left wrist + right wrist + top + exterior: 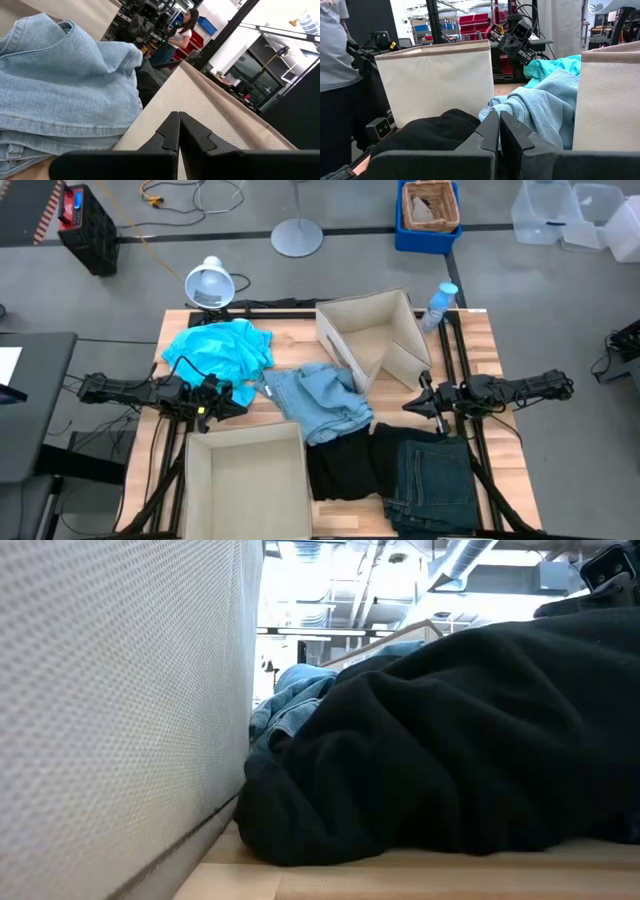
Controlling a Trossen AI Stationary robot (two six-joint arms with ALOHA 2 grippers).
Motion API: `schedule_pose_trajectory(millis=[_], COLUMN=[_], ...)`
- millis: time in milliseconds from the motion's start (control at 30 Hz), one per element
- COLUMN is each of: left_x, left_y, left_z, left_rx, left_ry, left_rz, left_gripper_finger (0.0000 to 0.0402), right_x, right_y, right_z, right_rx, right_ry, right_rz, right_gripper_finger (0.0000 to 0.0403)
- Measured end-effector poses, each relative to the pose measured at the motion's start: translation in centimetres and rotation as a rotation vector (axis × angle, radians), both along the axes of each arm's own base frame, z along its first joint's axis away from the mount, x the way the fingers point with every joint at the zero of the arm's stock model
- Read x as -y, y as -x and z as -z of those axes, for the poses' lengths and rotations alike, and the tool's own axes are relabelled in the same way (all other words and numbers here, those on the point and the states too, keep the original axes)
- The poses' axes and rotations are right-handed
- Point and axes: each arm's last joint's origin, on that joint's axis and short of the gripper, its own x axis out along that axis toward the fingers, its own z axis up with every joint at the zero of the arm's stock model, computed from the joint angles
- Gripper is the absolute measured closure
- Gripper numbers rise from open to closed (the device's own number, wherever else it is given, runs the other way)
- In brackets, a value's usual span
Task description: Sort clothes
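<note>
Closest to the low camera, the woven grey-beige wall of the near fabric box (110, 710) fills the left of the shot, with the rumpled black garment (450, 730) heaped just beside it on the wooden table (420, 875).

From above we see four garments strung across the table: the bright turquoise top (222, 348) at far left, the light blue denim piece (320, 400) in the centre, the black garment stopping short of the near edge, and the dark blue-green jeans (435, 480) at near right, touching it. Neither the near box nor the second beige box (375, 335), tipped at the far side, holds any clothing that we can see.

We find the left gripper (212, 398) raised at the near edge of the turquoise top, fingers pressed together and pinching nothing. The right gripper (428, 398) sits between the tipped box and the jeans, its fingers likewise closed on nothing. People stand in the room beyond the table.

We judge sorting not yet begun, with both arms poised for a first pick. The next move calls for one claw to spread, sink into a fold of the nearest garment, pinch it and lift it clear of its neighbours toward a box.
</note>
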Motion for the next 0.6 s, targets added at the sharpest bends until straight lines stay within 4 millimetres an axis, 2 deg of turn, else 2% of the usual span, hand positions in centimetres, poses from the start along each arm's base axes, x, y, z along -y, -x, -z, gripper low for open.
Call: schedule_pose_trajectory(millis=[167, 300, 400, 600], left_x=[0.0, -0.1, -0.1, -0.7], left_y=[0.0, 0.1, 0.6, 1.9], left_z=[0.0, -1.2, -3.1, -7.7], left_rx=[0.005, 0.148, 0.307, 0.438], left_ry=[-0.006, -0.178, -0.221, -0.291], left_rz=[-0.002, -0.041, -0.047, -0.215], left_gripper_finger=[0.0401, 0.0401, 0.0401, 0.0401], right_x=[0.0, 0.0, 0.0, 0.0], right_y=[0.0, 0.0, 0.0, 0.0], right_z=[0.0, 0.0, 0.0, 0.0], right_rx=[0.0, 0.0, 0.0, 0.0], right_ry=[0.0, 0.0, 0.0, 0.0], right_rz=[0.0, 0.0, 0.0, 0.0], right_gripper_finger=[0.0367, 0.0367, 0.0367, 0.0367])
